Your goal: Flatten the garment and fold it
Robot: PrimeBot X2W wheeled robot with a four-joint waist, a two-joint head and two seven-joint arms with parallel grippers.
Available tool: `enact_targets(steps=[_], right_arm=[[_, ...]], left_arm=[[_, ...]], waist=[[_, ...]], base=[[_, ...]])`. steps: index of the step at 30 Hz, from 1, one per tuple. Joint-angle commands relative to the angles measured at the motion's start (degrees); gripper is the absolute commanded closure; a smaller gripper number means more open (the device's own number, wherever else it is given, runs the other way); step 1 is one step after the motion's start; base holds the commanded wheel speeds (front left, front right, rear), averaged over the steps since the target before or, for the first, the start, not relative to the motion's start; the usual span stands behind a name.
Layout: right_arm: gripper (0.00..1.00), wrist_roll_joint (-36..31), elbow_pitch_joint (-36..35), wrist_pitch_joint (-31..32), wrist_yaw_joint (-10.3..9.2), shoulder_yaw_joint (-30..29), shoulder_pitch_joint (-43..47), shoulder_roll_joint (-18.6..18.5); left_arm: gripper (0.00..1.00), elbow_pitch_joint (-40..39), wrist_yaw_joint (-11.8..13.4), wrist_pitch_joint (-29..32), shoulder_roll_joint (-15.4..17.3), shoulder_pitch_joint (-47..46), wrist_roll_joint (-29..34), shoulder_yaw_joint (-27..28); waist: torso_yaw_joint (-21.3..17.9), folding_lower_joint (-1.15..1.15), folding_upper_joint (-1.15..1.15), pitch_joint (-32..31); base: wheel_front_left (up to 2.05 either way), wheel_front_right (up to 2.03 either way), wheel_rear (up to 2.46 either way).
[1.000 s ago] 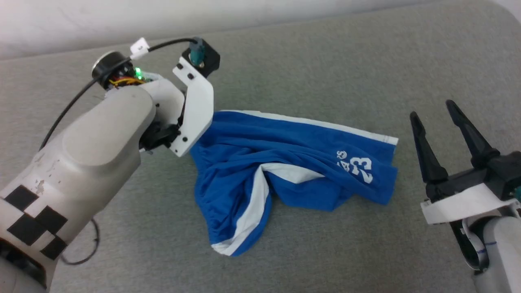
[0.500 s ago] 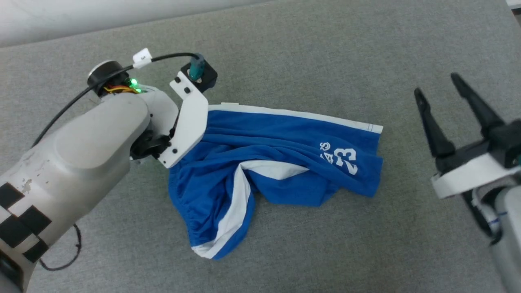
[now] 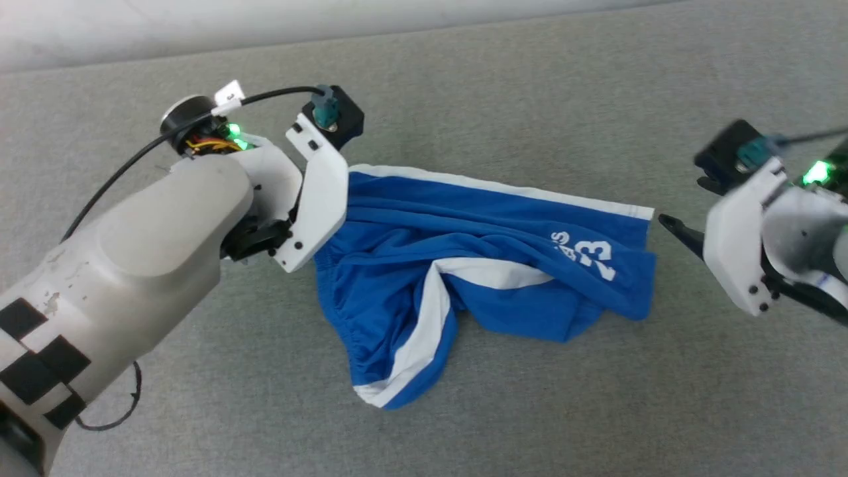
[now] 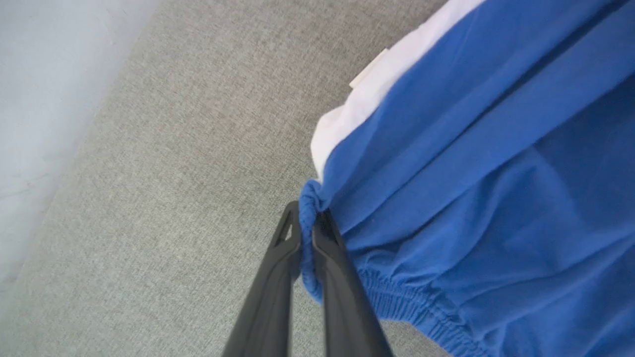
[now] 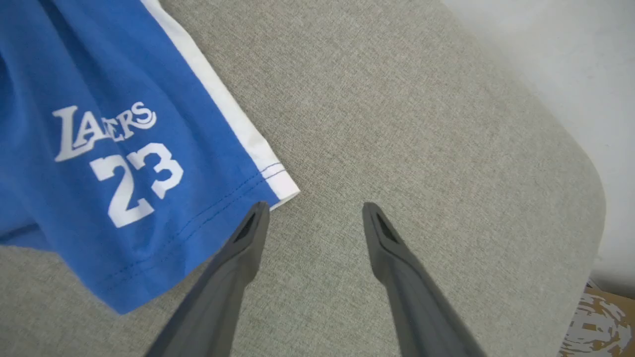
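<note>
The garment [image 3: 477, 252], bright blue shorts with white side stripes and a white "23" print, lies crumpled on the grey surface. In the left wrist view my left gripper [image 4: 308, 233] is shut on the gathered waistband corner of the garment [image 4: 471, 173]. The head view hides those fingers under the white wrist bracket [image 3: 321, 199] at the garment's left end. My right gripper [image 5: 315, 208] is open and low over the surface, its left fingertip [image 5: 258, 210] right at the white-striped hem corner of the garment [image 5: 99, 99]. One dark fingertip [image 3: 677, 232] shows beside that corner.
Grey fabric surface [image 3: 530, 397] spreads all around the shorts. Its far edge meets a pale wall [image 3: 265, 26]. In the right wrist view the surface ends at a rounded corner [image 5: 590, 198], with a brown cardboard piece [image 5: 600, 322] beyond it.
The left gripper has closed on the waistband corner. The right arm has turned over and moved in to the hem corner, still open. The head camera has shifted slightly.
</note>
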Motion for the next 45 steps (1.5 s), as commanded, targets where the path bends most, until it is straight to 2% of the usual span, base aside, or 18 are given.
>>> enact_targets(steps=[1, 4, 7, 12, 13, 14, 19, 24, 31, 37, 41, 45], right_arm=[[0.00, 0.9, 1.3, 1.4, -0.06, 2.1, -2.5, 0.4], [0.00, 3.4, 6.1, 3.1, -0.06, 7.1, -6.3, 2.3], [0.00, 2.7, 11.2, 2.3, -0.06, 12.4, -8.8, 3.9], [0.00, 6.3, 17.5, 0.8, -0.06, 20.7, -8.8, 6.5], [0.56, 6.8, 18.0, -0.2, -0.06, 22.0, -9.1, 6.4], [1.00, 7.4, 18.3, -1.7, -0.06, 22.7, -9.7, 6.3], [1.00, 7.2, 21.2, -12.0, -0.06, 22.5, -13.9, 6.0], [1.00, 7.3, 22.8, -22.6, -0.06, 19.1, -17.1, 7.1], [1.00, 6.5, 22.9, -29.3, -0.06, 14.6, -20.9, 6.5], [1.00, 2.0, 25.8, -34.9, -0.06, 6.7, -28.1, 8.0], [1.00, -3.1, 28.2, -37.8, -0.06, 1.4, -34.6, 10.5], [1.00, -7.2, 29.8, -38.3, -0.06, -1.3, -40.0, 12.3]], left_arm=[[1.00, -0.2, 0.0, -0.4, -0.6, -0.5, 0.5, -0.1], [1.00, -0.4, 0.0, -0.8, -1.6, -1.1, 0.8, -0.1], [1.00, -0.4, 0.0, -1.2, -2.4, -1.7, 1.2, -0.1], [1.00, 0.3, 0.0, -2.2, -3.3, -1.4, 1.5, -0.1], [1.00, 0.5, 0.0, -2.4, -3.3, -1.1, 1.5, -0.1], [1.00, 0.7, 0.0, -2.8, -3.3, -0.8, 1.7, -0.1], [1.00, 2.0, 0.0, -7.0, -3.0, 1.4, 2.2, -0.1], [1.00, 4.5, 0.0, -16.0, -2.5, 0.7, 1.1, 0.3], [1.00, 7.0, 0.1, -24.1, -2.6, -3.8, 0.3, 3.3], [1.00, 9.0, 3.8, -32.4, -3.3, -11.9, 3.5, 7.7], [1.00, 10.7, 6.2, -36.2, -4.8, -18.2, 5.8, 9.7], [1.00, 12.4, 7.9, -38.9, -5.9, -23.2, 7.1, 11.5]], waist=[[1.2, 0.00, 0.00, 1.1], [2.3, 0.00, 0.00, 2.3], [3.4, 0.00, 0.00, 3.5], [4.4, 0.00, 0.00, 3.8], [4.4, 0.00, 0.00, 3.6], [4.4, 0.00, 0.00, 3.2], [3.8, 0.00, 0.00, -0.7], [3.6, 0.00, 0.00, -6.1], [4.8, 0.00, 0.00, -10.4], [5.5, 0.00, 0.00, -8.9], [5.9, 0.00, 0.00, -5.2], [6.1, 0.00, 0.00, -1.4]], base=[[0.00, 0.00, 0.00], [0.00, 0.00, 0.00], [0.00, 0.00, 0.00], [0.00, 0.00, 0.00], [0.00, 0.00, 0.00], [0.00, 0.00, 0.00], [0.00, 0.00, 0.00], [0.00, 0.00, 0.00], [0.00, 0.00, 0.00], [0.00, 0.00, 0.00], [0.00, 0.00, 0.00], [0.00, 0.00, 0.00]])
